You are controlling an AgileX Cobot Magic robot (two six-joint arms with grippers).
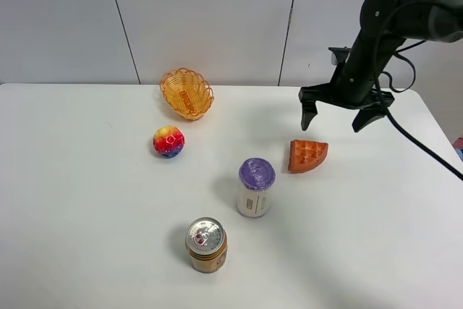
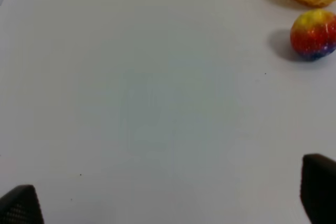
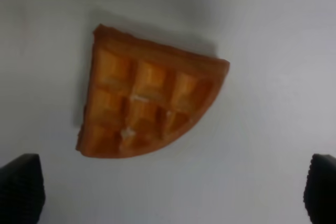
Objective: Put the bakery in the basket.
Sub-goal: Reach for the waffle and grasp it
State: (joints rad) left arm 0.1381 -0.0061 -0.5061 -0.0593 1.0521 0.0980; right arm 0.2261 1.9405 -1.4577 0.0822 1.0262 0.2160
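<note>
We see the waffle [image 1: 307, 155] lying flat, grid side up, on the right half of the counter [image 1: 87, 215], nearer the far edge than the near one and well apart from the basket [image 1: 187, 92], which stands close to the far edge, left of the middle. The wedge's square corner points toward the far left corner of the counter, and its curved side faces the near right corner. Its longer straight side runs roughly parallel to the far edge.

The right gripper [image 1: 335, 122] hangs above the counter just beyond the waffle, toward the far edge. Its fingers [image 1: 309, 122] are spread wide, wider than the waffle, and we see nothing held or touched by them. In the right wrist view the waffle [image 3: 149, 103] lies clear of both fingers [image 3: 21, 190].

The left gripper [image 2: 170, 200] also has its fingers [image 2: 319, 192] far apart, holding nothing, over bare counter, with a rainbow ball [image 2: 314, 34] ahead.

A purple-lidded can [image 1: 256, 187] stands near the waffle, toward the near left corner, and a gold can [image 1: 206, 244] stands nearer the near edge.
</note>
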